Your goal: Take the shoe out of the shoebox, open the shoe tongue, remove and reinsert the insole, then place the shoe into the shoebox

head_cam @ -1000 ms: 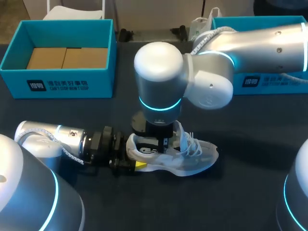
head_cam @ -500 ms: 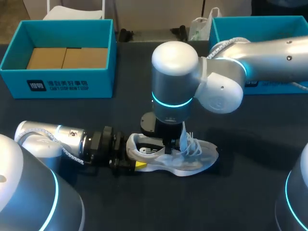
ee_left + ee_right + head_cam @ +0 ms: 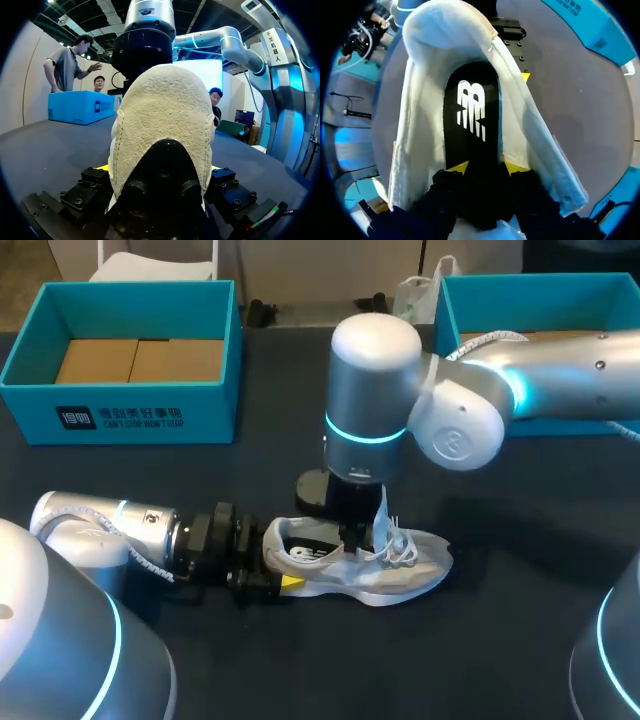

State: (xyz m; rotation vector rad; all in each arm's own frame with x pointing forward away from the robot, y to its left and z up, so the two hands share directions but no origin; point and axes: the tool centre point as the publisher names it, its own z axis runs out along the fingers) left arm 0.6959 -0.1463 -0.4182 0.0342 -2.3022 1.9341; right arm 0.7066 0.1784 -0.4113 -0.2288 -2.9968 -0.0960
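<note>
A white shoe lies on its sole on the dark table, toe to the right. My left gripper lies low on the table and is shut on the shoe's heel, one finger on each side of the fleecy collar. My right gripper points straight down into the shoe's opening, just behind the raised tongue. In the right wrist view, its yellow tips stand apart over the black insole, which lies flat inside the white lining.
A teal shoebox with brown cardboard inside stands at the back left. A second teal box stands at the back right, partly behind my right arm. Bare table lies in front of and right of the shoe.
My right arm has lowered its gripper in the shoe's opening, and its fingers have spread apart. The left arm and the shoe have stayed put.
</note>
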